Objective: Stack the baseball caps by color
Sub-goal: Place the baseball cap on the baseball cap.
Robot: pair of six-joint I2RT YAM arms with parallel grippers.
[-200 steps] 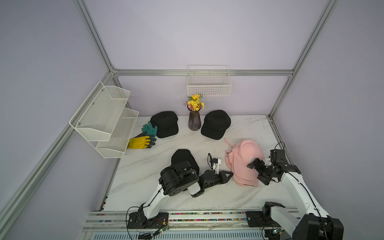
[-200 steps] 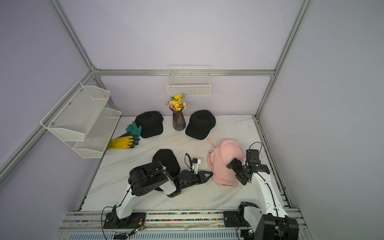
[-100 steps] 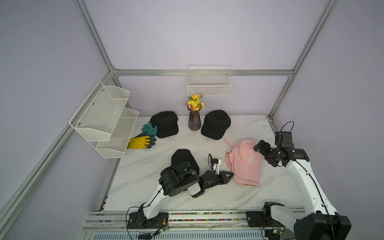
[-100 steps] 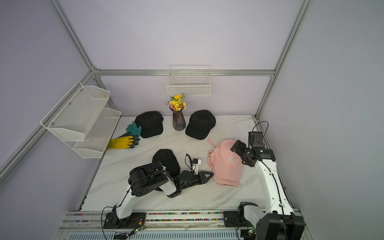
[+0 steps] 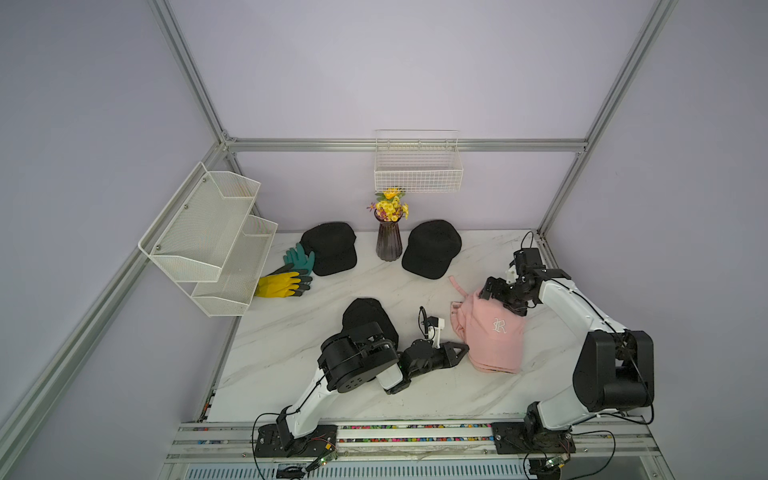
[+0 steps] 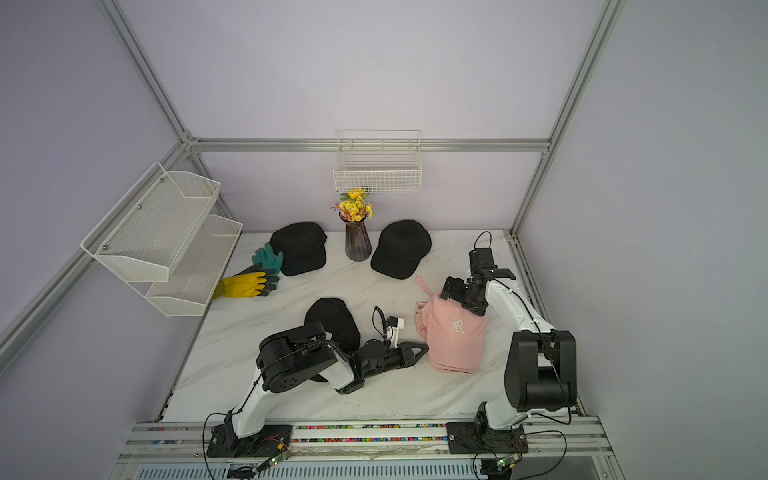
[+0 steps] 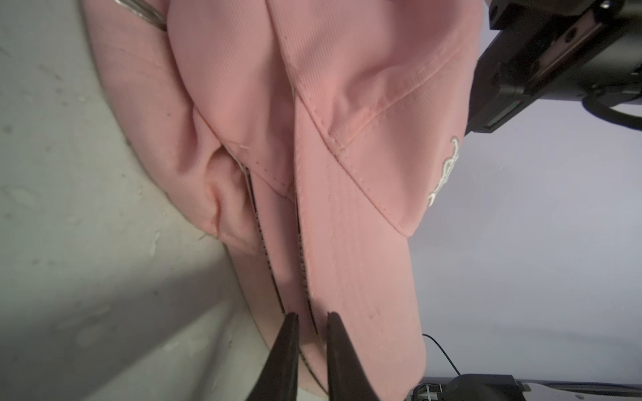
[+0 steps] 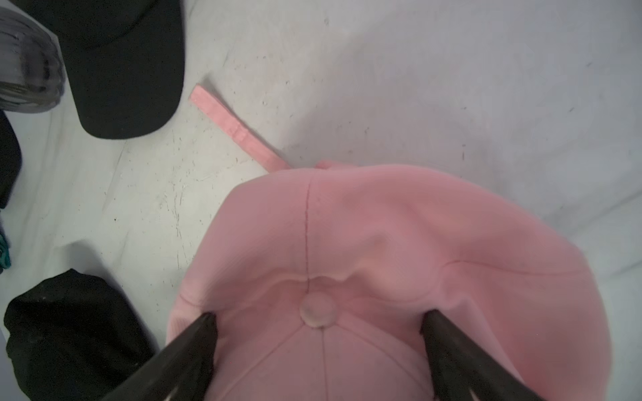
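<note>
wrist views, not top views, show left gripper [image 7: 310, 318] nipping pink caps [image 7: 351, 156], right gripper [image 8: 318, 316] wide.

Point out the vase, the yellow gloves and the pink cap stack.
vase [image 5: 389, 246]: in a top view, on its ribbed body.
yellow gloves [image 5: 277, 286]: in a top view, on the palm.
pink cap stack [image 5: 492, 345]: in a top view, on the top cap's front panel.
</note>
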